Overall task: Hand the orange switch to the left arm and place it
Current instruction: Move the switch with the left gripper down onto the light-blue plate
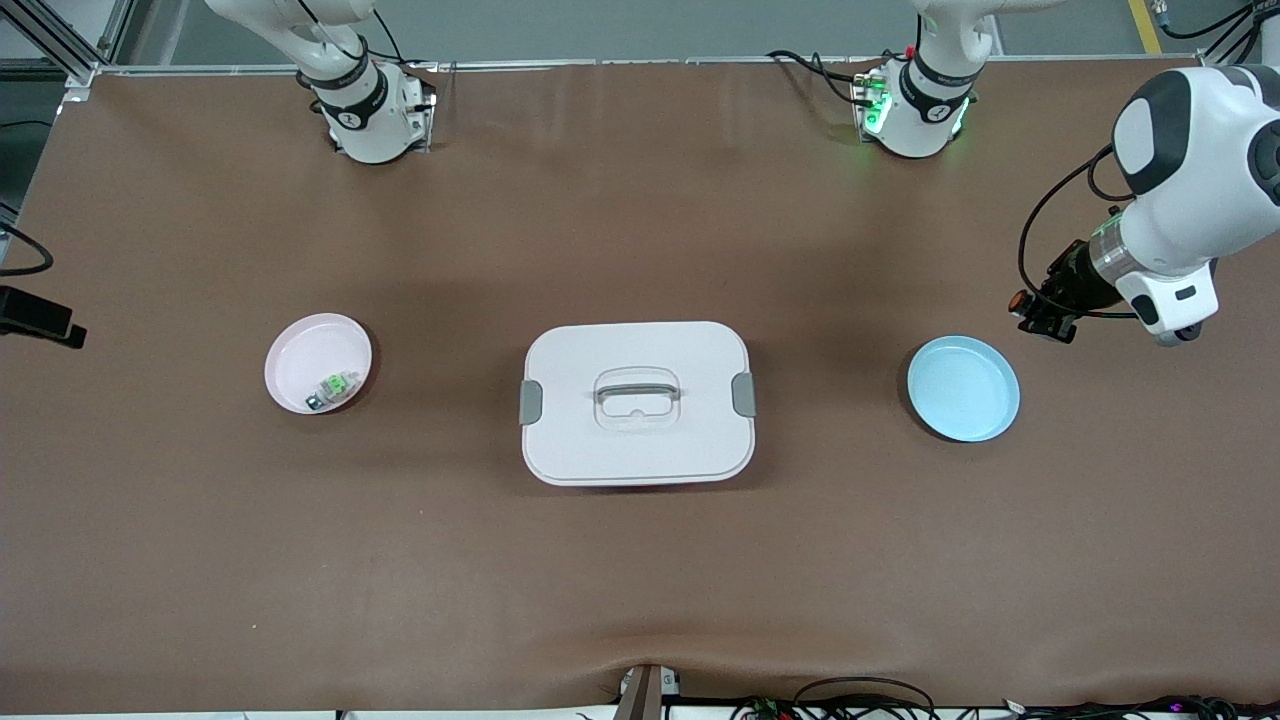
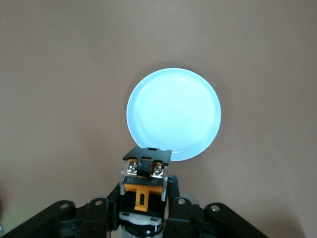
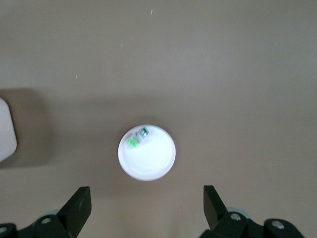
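One box (image 1: 637,402), white with two grey clips, sits mid-table. Two plates: a pink plate (image 1: 318,362) toward the right arm's end from the box, a blue plate (image 1: 963,388) toward the left arm's end from the box. One green switch (image 1: 333,388) lies in the pink plate. One orange switch (image 2: 144,184) is clamped in the left gripper (image 2: 143,198), fingers shut on it, in the air near the blue plate, just off its rim on the side away from the box. The right gripper (image 3: 146,206) hangs high over the pink plate, fingers wide apart, holding nothing. Two arms; the right gripper itself is partly in the front view, at its left edge.
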